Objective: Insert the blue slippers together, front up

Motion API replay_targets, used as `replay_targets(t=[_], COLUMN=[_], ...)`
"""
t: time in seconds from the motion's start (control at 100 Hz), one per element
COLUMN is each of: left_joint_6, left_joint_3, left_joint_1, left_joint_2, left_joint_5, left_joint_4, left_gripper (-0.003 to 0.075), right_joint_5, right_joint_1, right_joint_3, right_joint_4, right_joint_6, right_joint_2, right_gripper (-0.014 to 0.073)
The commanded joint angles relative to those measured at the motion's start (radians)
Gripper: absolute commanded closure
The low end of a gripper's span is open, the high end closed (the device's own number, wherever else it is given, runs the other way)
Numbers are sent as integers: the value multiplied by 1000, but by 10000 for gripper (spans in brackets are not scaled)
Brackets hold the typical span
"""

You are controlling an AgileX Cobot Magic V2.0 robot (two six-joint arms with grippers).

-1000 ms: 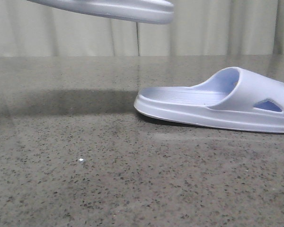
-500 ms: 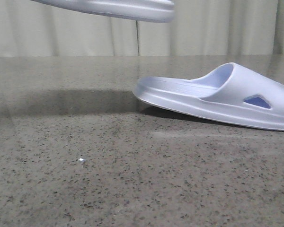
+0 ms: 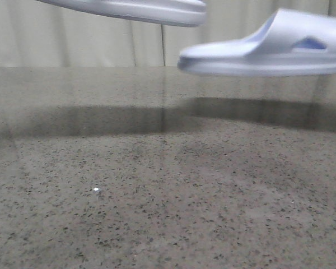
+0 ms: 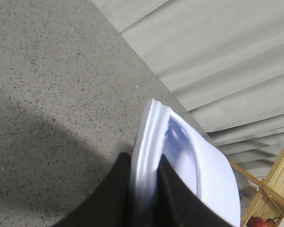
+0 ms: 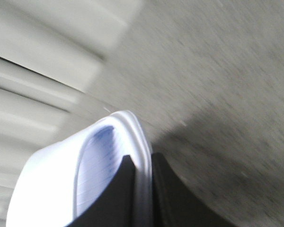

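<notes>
1. My left gripper (image 4: 144,189) is clamped on the edge of one pale blue-white moulded foam slide sandal (image 4: 189,161): in the left wrist view its two black fingers (image 4: 116,194) press either side of the sole rim. From the front only a strip of that left-hand slipper (image 3: 129,10) shows, cut off by the top edge, so its strap and far end are hidden there.

2. My right gripper (image 5: 143,189) grips the sole rim of the second pale blue-white foam sandal (image 5: 85,175) the same way, dark fingers (image 5: 168,194) on both sides. This view is badly blurred; I can make out the sole rim and the strap.

3. In the front view neither gripper nor arm is visible.

4. The right-hand slipper (image 3: 269,47) hangs in the air above the dark speckled stone tabletop (image 3: 157,185), blurred and cut off at the right edge. Its long axis lies roughly level, side to side across the view. The open flat end points towards the left-hand one, and the wide strap with its triangular cut-out sits towards the right, sole down.

5. The left-hand slipper also runs side to side, higher up, tilted slightly down towards its right end. That end is just beside the other's tip, not touching.

6. Two dark shadow bands lie on the tabletop beneath them; pale pleated curtains (image 3: 241,28) stand behind.
</notes>
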Motion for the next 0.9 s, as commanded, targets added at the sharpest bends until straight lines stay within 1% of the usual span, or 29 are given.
replay_targets(t=[0.0, 0.16, 0.27, 0.34, 0.49, 0.54, 0.66, 0.89], left_joint_6=[-1, -1, -1, -1, -1, -1, -1, -1], left_joint_3=[-26, -26, -26, -26, -26, -26, -26, -26], left_joint_1=[-7, -7, -7, -7, -7, -7, -7, -7], left_joint_2=[-3, -3, -3, -3, -3, -3, -3, -3], left_joint_5=[-40, -40, -40, -37, -32, -28, -21, -7], left_joint_4=[-34, -34, -34, -34, -38, -38, -40, -42], left_gripper=[694, 694, 694, 694, 694, 694, 694, 694], right_joint_5=[-152, -210, -185, -113, 130, 184, 266, 370], right_joint_1=[-2, -2, -2, -2, -2, -2, -2, 0], right_joint_3=[-27, -27, -47, -81, -178, -203, -244, -251], right_joint_4=[-16, -20, -22, -44, -108, -109, -109, -107], right_joint_6=[-5, -17, -18, -18, -18, -18, -21, -21], right_joint_2=[-67, -151, -200, -222, -239, -239, -240, -240], right_gripper=[700, 700, 700, 700, 700, 701, 701, 700])
